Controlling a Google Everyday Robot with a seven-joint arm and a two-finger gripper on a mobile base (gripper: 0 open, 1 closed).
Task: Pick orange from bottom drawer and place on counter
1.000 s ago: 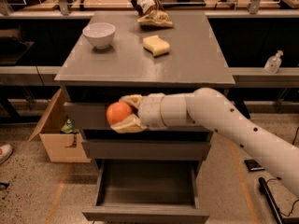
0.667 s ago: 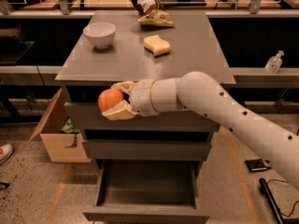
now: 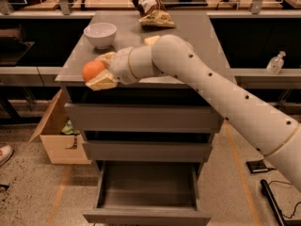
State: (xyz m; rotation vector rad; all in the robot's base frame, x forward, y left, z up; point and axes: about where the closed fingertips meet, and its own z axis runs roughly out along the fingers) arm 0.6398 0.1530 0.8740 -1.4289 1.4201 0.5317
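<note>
One orange (image 3: 91,70) is clamped in the gripper (image 3: 100,70), left of centre, at the counter (image 3: 188,36) edge; it should be moved inward before release.

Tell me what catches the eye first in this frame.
The small round bright-orange fruit, clamped in the cream two-finger gripper of the long white arm, at the front left corner of the flat grey counter. Below, the shallow grey bottom drawer stands pulled open.
</note>
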